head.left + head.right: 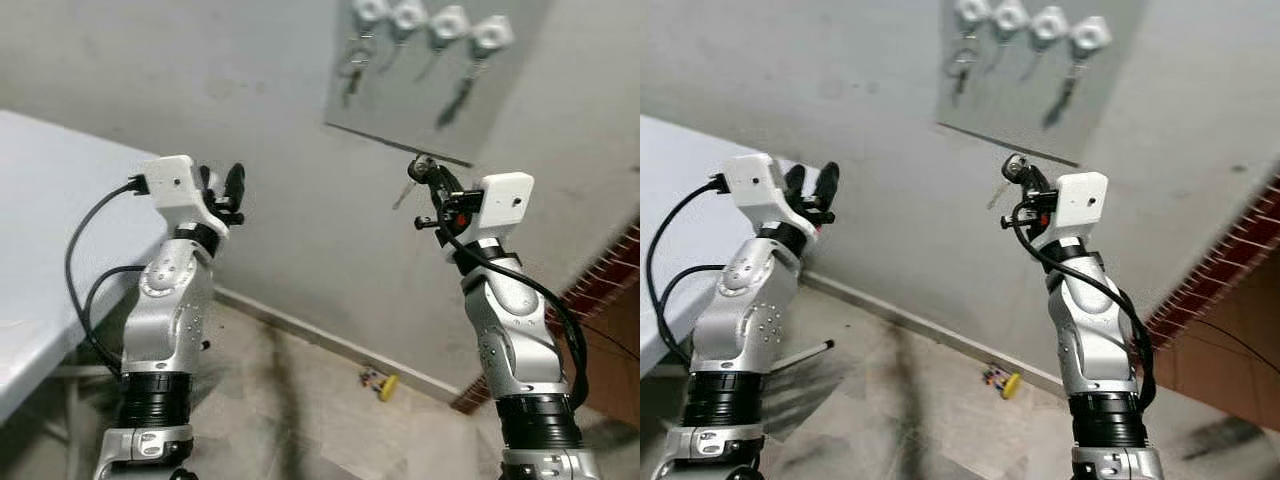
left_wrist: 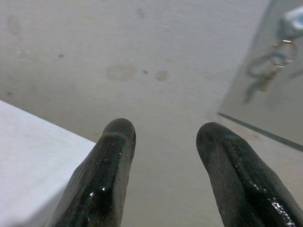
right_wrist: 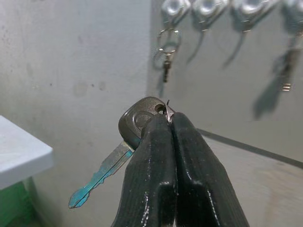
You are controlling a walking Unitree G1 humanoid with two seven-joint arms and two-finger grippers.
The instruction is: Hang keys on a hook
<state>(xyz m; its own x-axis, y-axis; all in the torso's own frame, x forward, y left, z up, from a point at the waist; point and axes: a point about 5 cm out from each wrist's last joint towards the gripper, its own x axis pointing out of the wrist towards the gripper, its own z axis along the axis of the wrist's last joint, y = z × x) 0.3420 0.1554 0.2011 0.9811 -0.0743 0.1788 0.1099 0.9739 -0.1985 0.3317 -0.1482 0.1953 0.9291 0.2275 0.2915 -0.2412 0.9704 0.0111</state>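
While the right gripper [image 3: 171,124] is pinched tight on the key [image 3: 135,124] below the hooks [image 1: 410,14] on the wall board [image 1: 500,90], it should rise squarely toward a free hook, ring leading. The left gripper [image 2: 165,142] idles, fingers apart.

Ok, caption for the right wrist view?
Right gripper shut on a key, raised toward a wall panel's hooks, two already holding keys.

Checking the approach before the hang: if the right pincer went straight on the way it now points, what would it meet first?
Probably the grey hook board on the wall, below its row of hooks. The right pincer, shut on the key, aims there; depth is unclear.
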